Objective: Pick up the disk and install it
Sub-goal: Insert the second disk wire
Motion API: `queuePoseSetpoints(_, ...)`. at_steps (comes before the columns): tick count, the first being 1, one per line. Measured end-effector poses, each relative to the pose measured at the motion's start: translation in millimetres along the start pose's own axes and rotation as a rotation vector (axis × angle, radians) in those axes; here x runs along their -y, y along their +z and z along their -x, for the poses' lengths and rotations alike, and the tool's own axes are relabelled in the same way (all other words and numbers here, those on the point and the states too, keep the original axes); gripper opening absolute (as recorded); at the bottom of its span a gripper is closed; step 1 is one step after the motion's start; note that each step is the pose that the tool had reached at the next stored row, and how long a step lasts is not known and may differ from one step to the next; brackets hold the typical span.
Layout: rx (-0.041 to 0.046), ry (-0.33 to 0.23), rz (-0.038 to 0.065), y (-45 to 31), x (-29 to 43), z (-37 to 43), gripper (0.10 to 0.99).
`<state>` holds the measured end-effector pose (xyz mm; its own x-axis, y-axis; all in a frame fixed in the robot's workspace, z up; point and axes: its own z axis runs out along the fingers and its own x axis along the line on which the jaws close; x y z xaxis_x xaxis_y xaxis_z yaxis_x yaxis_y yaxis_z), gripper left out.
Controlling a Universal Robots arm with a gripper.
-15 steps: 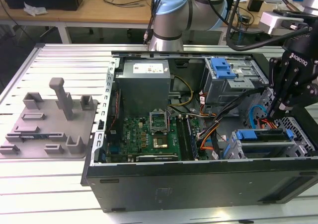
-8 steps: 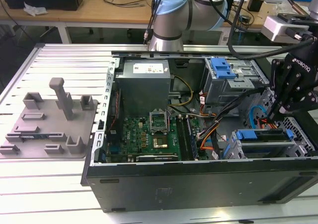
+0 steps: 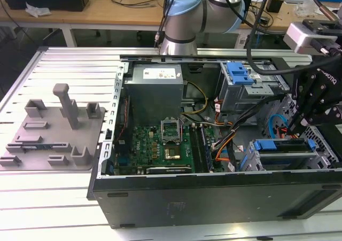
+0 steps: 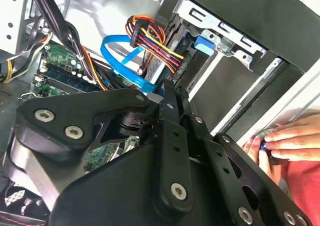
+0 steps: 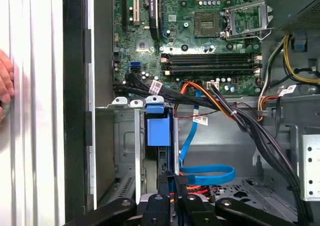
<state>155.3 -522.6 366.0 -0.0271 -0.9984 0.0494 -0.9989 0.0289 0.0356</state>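
The disk sits in the drive cage at the exterior view's right end of the open computer case, its bright blue carrier uppermost. In the first wrist view the disk stands edge-on in a slot of the cage. My gripper hangs just above the cage. Its black fingers sit close together at the near end of the disk, most likely with something between them. In the second wrist view the gripper looks nearly shut. I cannot tell whether the tips touch the disk.
A blue data cable and orange-and-black power cables run beside the cage. The motherboard covers part of the case floor and the power supply sits behind it. A person's hand rests outside the case. A grey fixture plate lies at the exterior view's left.
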Motion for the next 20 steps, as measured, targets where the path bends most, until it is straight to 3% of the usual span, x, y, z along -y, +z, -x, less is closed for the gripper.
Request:
queuePoseSetpoints(11,0.0165,-0.001,0.0,2.9,0.1,-5.1,0.161)
queuePoseSetpoints(20,0.0175,-0.002,0.0,6.9,0.3,-6.1,0.161)
